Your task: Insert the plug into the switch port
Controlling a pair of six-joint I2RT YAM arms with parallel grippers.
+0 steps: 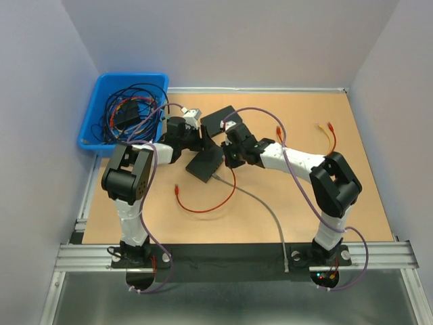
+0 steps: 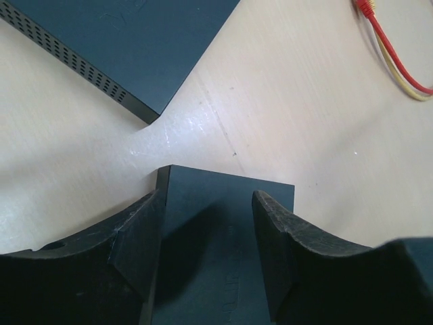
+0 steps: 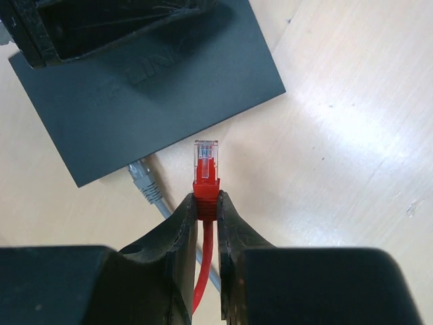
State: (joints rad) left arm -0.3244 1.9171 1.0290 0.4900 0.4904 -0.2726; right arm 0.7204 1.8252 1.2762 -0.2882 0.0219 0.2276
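Presently, the right gripper (image 3: pixel 208 201) is clamping the red RJ45 plug (image 3: pixel 206 162) while the left gripper (image 2: pixel 206 203) is straddling the black switch (image 2: pixel 230 189), grip unclear, so the switch may be sliding off-line at insertion.

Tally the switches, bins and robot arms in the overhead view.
Switches: 2
Bin: 1
Arms: 2
Total: 5
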